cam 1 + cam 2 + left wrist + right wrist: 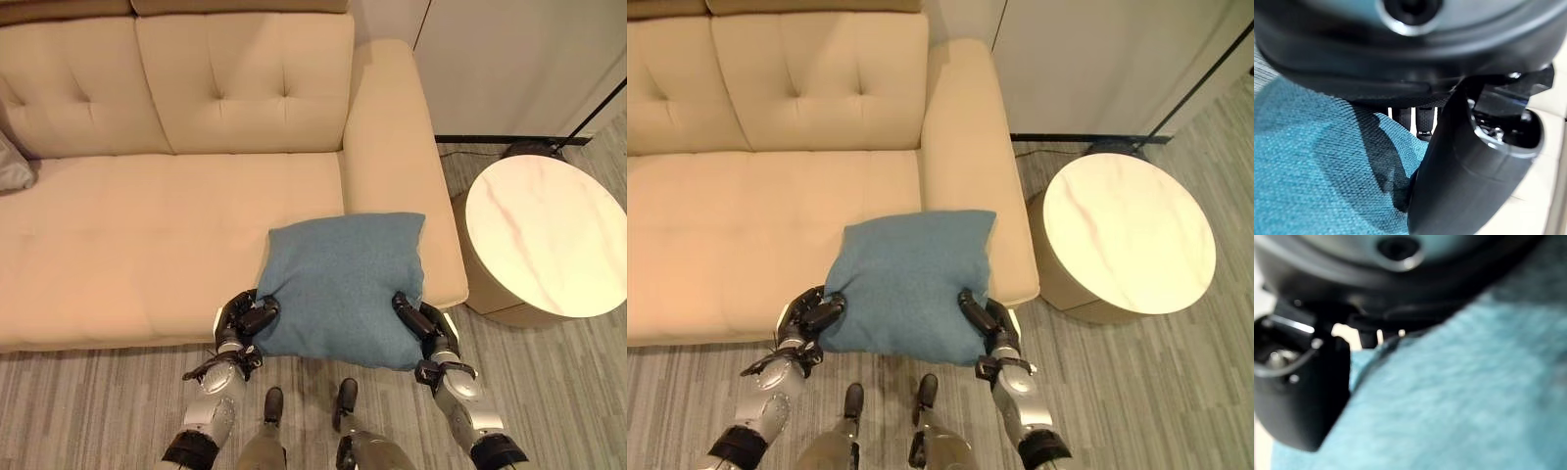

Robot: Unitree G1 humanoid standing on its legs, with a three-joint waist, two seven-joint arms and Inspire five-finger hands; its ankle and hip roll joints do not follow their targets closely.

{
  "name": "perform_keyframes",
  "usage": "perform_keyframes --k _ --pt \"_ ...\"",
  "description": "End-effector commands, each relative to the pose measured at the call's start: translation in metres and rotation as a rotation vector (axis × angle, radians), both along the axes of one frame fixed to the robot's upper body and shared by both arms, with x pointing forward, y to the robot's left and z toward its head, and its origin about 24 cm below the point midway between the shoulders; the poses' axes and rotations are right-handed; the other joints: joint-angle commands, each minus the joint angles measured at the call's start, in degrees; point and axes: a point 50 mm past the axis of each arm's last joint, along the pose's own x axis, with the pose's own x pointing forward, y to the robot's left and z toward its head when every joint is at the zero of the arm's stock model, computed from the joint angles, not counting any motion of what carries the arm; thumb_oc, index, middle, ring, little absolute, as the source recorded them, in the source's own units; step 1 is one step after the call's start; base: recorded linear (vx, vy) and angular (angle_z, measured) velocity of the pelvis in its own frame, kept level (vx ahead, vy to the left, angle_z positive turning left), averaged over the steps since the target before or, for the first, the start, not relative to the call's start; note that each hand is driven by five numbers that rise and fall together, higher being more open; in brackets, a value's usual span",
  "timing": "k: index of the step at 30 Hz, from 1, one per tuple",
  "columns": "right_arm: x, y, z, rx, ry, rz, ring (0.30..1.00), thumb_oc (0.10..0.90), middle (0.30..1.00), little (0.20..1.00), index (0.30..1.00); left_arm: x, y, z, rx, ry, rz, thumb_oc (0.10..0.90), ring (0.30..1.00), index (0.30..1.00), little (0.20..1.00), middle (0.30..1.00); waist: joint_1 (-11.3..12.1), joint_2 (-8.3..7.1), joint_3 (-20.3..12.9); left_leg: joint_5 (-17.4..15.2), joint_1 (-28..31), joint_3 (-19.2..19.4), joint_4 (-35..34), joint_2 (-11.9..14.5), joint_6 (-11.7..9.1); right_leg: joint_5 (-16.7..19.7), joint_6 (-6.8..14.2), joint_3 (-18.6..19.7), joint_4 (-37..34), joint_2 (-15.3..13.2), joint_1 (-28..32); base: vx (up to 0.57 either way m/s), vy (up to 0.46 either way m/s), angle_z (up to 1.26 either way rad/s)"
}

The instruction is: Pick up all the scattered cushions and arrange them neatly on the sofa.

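Note:
A blue square cushion [343, 284] hangs over the front edge of the beige sofa [147, 235], near its right armrest. My left hand [247, 316] pinches the cushion's near left corner, thumb on top. My right hand [423, 323] pinches the near right corner in the same way. The left wrist view shows the thumb [1469, 171] pressed on the blue cloth [1317, 176]. In the right wrist view the blue cloth [1464, 396] lies against my hand. A grey cushion [14, 166] peeks in at the sofa's far left.
A round table with a pale marble top [544, 235] stands on the floor to the right of the sofa's armrest [392, 147]. A pale wall rises behind it. Grey striped flooring [108, 401] runs along the sofa's front.

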Motion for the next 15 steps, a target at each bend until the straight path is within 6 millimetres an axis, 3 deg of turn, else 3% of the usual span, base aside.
perform_keyframes --k 1,6,10,14,15 --pt "0.010 0.025 0.037 0.030 -0.244 0.134 0.300 0.400 0.300 0.300 0.300 0.024 -0.026 0.057 -0.108 -0.340 -0.139 0.400 0.300 0.300 0.300 0.300 0.0 -1.88 -9.3 -5.7 1.0 -1.3 0.1 -3.3 1.5 -8.6 4.3 0.4 0.4 -1.9 5.2 0.04 -0.018 0.12" --pt "0.002 0.022 0.056 0.035 -0.341 0.141 0.300 0.400 0.300 0.300 0.300 0.008 -0.020 0.055 -0.097 -0.345 -0.172 0.400 0.300 0.300 0.300 0.300 0.5 -0.50 -10.1 -5.7 3.1 -3.5 0.8 -3.2 0.8 -10.5 3.3 -0.9 1.2 -1.6 8.4 0.02 -0.035 0.15" --pt "-0.001 0.021 0.066 0.041 -0.391 0.131 0.300 0.400 0.300 0.300 0.300 0.001 -0.023 0.051 -0.199 -0.328 -0.150 0.400 0.300 0.300 0.300 0.300 0.9 -0.30 -10.3 -5.7 2.3 -5.3 2.7 -3.3 0.6 -11.0 2.8 -2.3 0.8 -1.4 9.8 -0.03 -0.057 0.50" --pt "-0.001 0.022 0.077 0.012 -0.444 0.139 0.300 0.400 0.300 0.300 0.300 -0.006 -0.025 0.048 -0.270 -0.313 -0.137 0.400 0.300 0.300 0.300 0.300 1.5 -0.43 -9.6 -5.4 -0.2 -7.0 5.6 -4.1 0.1 -11.0 2.3 -3.4 0.4 -1.5 10.1 -0.11 -0.034 0.38" --pt "0.000 0.018 0.083 -0.017 -0.465 0.127 0.300 0.400 0.300 0.300 0.300 -0.005 -0.027 0.051 -0.268 -0.327 -0.153 0.400 0.300 0.300 0.300 0.300 1.6 -0.67 -8.7 -5.1 -3.2 -6.5 8.2 -4.8 -0.4 -10.8 2.3 -4.7 0.3 -2.2 9.6 -0.19 0.005 0.60"
